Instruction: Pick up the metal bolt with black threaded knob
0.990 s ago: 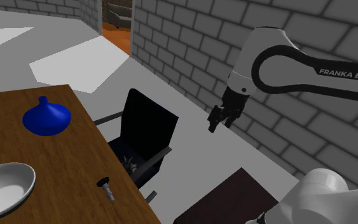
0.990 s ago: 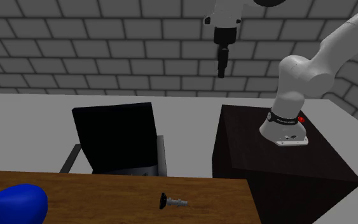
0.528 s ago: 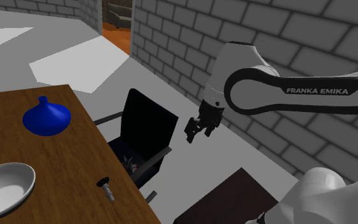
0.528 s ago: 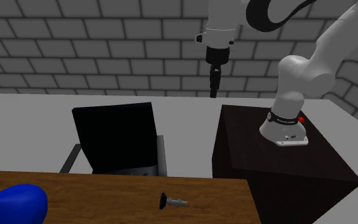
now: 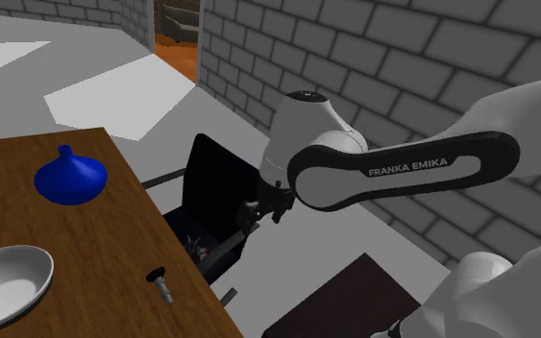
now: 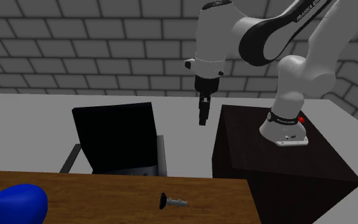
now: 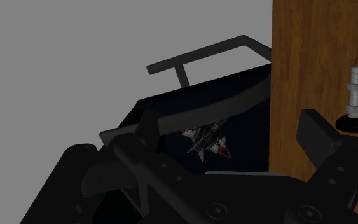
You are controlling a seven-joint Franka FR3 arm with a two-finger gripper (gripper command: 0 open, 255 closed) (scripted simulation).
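Though brought down within the last second from high by the brick wall to just beside the black armchair (image 6: 114,137), fingers (image 7: 317,133) apart and empty, well short of black-knobbed metal bolt (image 5: 160,285) lying near wooden desk (image 5: 86,250) edge; approach unfinished.

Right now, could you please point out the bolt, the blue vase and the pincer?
bolt (image 5: 160,285): shoulder view, where its shaft meets the knob.
blue vase (image 5: 70,180): shoulder view, its round body.
pincer (image 6: 202,121): second exterior view, between its fingertips.
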